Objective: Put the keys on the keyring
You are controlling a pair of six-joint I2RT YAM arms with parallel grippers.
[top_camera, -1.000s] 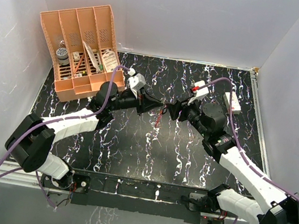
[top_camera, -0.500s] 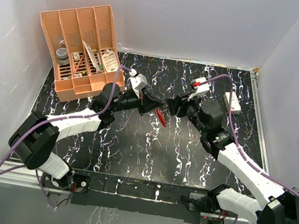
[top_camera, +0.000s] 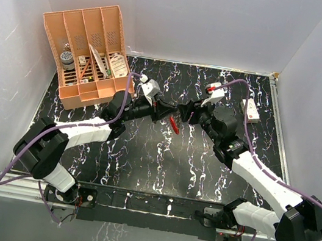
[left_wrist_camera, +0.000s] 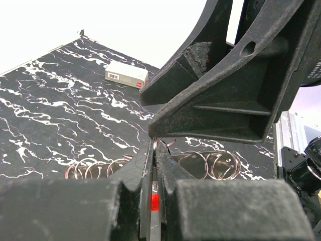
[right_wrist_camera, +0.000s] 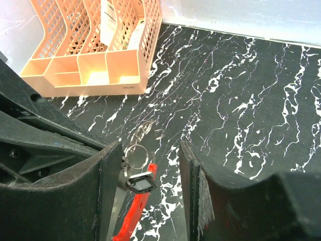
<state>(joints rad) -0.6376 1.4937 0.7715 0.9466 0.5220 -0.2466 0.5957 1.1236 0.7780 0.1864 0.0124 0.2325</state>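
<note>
Red-edged keyring (right_wrist_camera: 133,213) pinched in my left end effector (left_wrist_camera: 153,150); keys (right_wrist_camera: 139,183) sit between my right end effector's (right_wrist_camera: 149,146) parted jaws.

black white-veined table (top_camera: 143,154), peach organizer (top_camera: 89,53) far left, small white box (top_camera: 250,109) far right, loose metal rings (left_wrist_camera: 95,168)

Two matching arms on show: the left arm (top_camera: 79,131) and right arm (top_camera: 257,174) both wear smooth white shells over chunky black joints, with black bases (top_camera: 72,191). Purple cables (top_camera: 241,82) loop along each one. There are white camera blocks (top_camera: 148,87) at the wrists, the right one marked red. The fingers (left_wrist_camera: 225,211) are matte black, grainy and wedge-shaped with ribbed webs.
</note>
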